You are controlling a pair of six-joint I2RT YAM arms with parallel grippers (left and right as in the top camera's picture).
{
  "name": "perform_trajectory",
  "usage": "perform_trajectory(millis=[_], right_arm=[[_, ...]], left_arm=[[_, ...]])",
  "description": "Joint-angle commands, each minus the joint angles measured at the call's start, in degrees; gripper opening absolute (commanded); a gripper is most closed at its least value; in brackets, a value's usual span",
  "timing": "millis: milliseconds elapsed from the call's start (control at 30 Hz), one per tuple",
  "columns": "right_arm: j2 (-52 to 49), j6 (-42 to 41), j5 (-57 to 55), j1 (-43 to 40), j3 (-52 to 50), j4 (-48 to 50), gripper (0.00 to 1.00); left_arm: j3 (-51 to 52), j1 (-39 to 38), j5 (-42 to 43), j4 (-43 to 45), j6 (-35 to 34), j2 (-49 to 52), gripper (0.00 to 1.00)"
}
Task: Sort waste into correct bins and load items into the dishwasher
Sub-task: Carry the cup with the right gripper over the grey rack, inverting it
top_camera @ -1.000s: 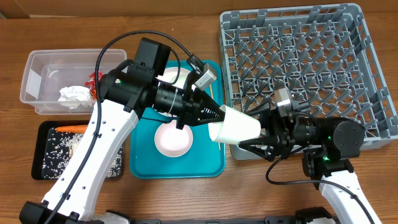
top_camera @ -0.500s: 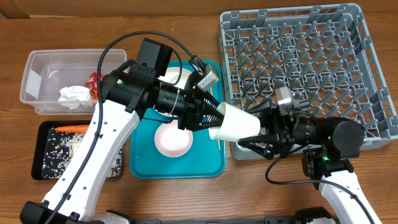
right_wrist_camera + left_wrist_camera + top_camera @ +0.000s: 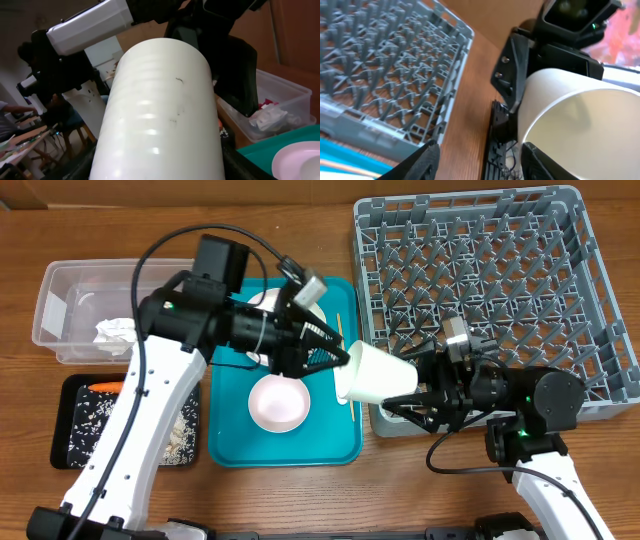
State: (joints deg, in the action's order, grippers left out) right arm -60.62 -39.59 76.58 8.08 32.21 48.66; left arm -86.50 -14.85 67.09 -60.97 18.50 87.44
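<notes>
A white cup (image 3: 378,375) lies sideways in the air between the teal tray and the grey dishwasher rack (image 3: 490,290), with my right gripper (image 3: 415,395) shut on its base end. In the right wrist view the cup (image 3: 160,115) fills the space between my right gripper's (image 3: 160,170) fingers. My left gripper (image 3: 335,360) is open just left of the cup's mouth; in its own view the left gripper (image 3: 480,162) stands wide, one finger (image 3: 545,160) in front of the cup's rim (image 3: 580,125). The rack (image 3: 385,65) holds nothing.
The teal tray (image 3: 285,450) carries a pale pink bowl (image 3: 278,402), a white dish (image 3: 310,310) and a thin wooden stick (image 3: 340,330). The clear tub (image 3: 70,295) holds a white napkin (image 3: 115,330). The black tray (image 3: 75,445) holds a carrot (image 3: 105,387) and rice scraps (image 3: 100,415).
My left gripper has opened, let go of the cup's mouth and drawn back to the left. The cup stays in my right gripper, almost unmoved.
</notes>
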Motion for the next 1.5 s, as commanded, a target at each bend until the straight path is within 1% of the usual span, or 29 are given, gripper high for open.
perform_trajectory(millis=[0, 67, 167, 333, 367, 400, 433, 467, 567, 700, 800, 900, 1033, 1133, 1200, 1300, 1467], right_arm=[[-0.55, 0.11, -0.31, 0.33, 0.92, 0.31, 0.54], [-0.94, 0.02, -1.92, 0.33, 0.92, -0.11, 0.53], [-1.07, -2.34, -7.19, 0.11, 0.92, -0.57, 0.51], [-1.07, -5.35, -14.82, -1.42, 0.96, -1.05, 0.5], [-1.07, -5.97, -16.37, -1.97, 1.05, -1.99, 0.5], [-1.07, -6.1, -17.49, -2.51, 1.22, -3.3, 0.49], [-1.07, -6.1, -18.49, -3.1, 1.49, -4.85, 0.49], [-1.07, -6.1, -19.52, -3.78, 1.77, -6.45, 0.49], [-1.07, -6.1, -21.11, -6.47, 3.32, -11.41, 0.48], [-1.07, -5.75, -22.67, -10.58, 7.72, -20.52, 0.46], [-1.07, -2.97, -22.58, -12.63, 11.96, -27.1, 0.46], [-1.07, 1.38, -24.48, -13.55, 17.14, -36.83, 0.46], [-1.09, 7.5, -31.47, -13.57, 23.45, -51.45, 0.46], [-1.09, 12.39, -38.97, -13.57, 27.56, -62.45, 0.46], [-1.11, 14.88, -43.65, -13.57, 29.64, -67.98, 0.45], [-1.14, 17.42, -49.72, -13.57, 32.11, -74.01, 0.45], [-1.14, 17.59, -56.78, -13.57, 34.58, -79.93, 0.44]], left_arm=[[-0.83, 2.51, -1.4, -0.55, -0.94, 0.2, 0.56], [-0.83, 3.26, -2.29, -1.18, -0.94, 0.2, 0.57], [-0.83, 3.32, -4.98, -2.21, -0.94, 0.2, 0.57], [-0.83, 3.26, -9.73, -4.57, -0.94, 0.2, 0.58], [-0.83, 3.26, -10.58, -5.09, -0.94, 0.2, 0.63], [-0.83, 3.26, -11.17, -5.33, -0.96, 0.2, 0.7], [-0.83, 3.26, -11.69, -5.68, -0.94, 0.2, 0.89], [-0.83, 3.26, -12.24, -5.99, -0.96, 0.2, 1.0], [-0.83, 3.23, -13.25, -6.43, -0.96, 0.2, 1.0], [-0.83, 3.26, -13.75, -6.47, -0.94, 0.2, 1.0], [-0.83, 3.26, -13.75, -6.45, -0.92, 0.2, 1.0], [-0.83, 3.26, -13.77, -6.45, -0.92, 0.2, 1.0], [-0.83, 3.26, -13.77, -6.45, -0.92, 0.2, 1.0], [-0.83, 3.26, -13.77, -6.45, -0.92, 0.2, 1.0], [-0.83, 3.26, -13.77, -6.45, -0.92, 0.2, 1.0], [-0.83, 3.26, -13.77, -6.45, -0.94, 0.2, 1.0], [-0.83, 3.26, -13.77, -6.45, -0.92, 0.2, 1.0]])
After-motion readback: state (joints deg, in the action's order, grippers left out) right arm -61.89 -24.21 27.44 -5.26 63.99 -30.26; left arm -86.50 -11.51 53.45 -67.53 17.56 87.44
